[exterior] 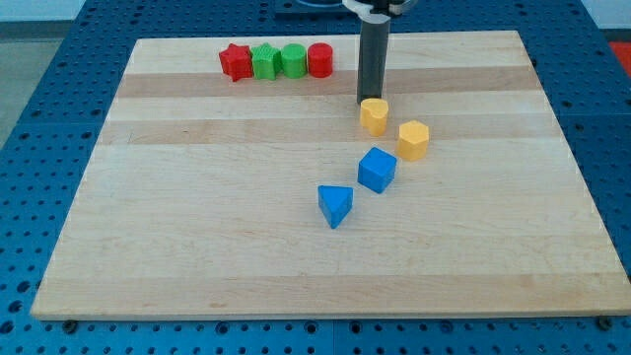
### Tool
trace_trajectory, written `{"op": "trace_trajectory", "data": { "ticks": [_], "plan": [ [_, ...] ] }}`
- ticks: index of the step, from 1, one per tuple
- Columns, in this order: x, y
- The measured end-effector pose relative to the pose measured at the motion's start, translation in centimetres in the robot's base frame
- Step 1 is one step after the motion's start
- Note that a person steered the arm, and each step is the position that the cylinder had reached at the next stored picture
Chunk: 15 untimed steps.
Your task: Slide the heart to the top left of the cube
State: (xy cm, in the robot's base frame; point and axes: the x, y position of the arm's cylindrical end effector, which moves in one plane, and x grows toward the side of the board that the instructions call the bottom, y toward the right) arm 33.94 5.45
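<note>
My tip [370, 101], a bare rod holding nothing, touches the top edge of the yellow heart [374, 116], straight above the blue cube [377, 170] in view. The heart looks light, rigid, likely to pivot; I'd push through its middle.

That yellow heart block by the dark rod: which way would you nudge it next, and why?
Probably a short push toward the view's left. The yellow heart sits straight above the blue cube, not yet upper left of it. My tip touches the heart's top-left edge, so I would first shift round to its right side, then slide it left.
</note>
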Motion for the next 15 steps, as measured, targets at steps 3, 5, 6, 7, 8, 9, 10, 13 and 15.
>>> {"op": "trace_trajectory", "data": {
  "ticks": [3, 5, 6, 7, 8, 9, 10, 13, 15],
  "plan": [
    [-0.1, 4.6],
    [1.7, 4.7],
    [3.1, 4.7],
    [3.8, 4.7],
    [3.8, 4.6],
    [3.8, 4.5],
    [3.8, 4.4],
    [3.8, 3.3],
    [3.7, 3.3]
  ]
}}
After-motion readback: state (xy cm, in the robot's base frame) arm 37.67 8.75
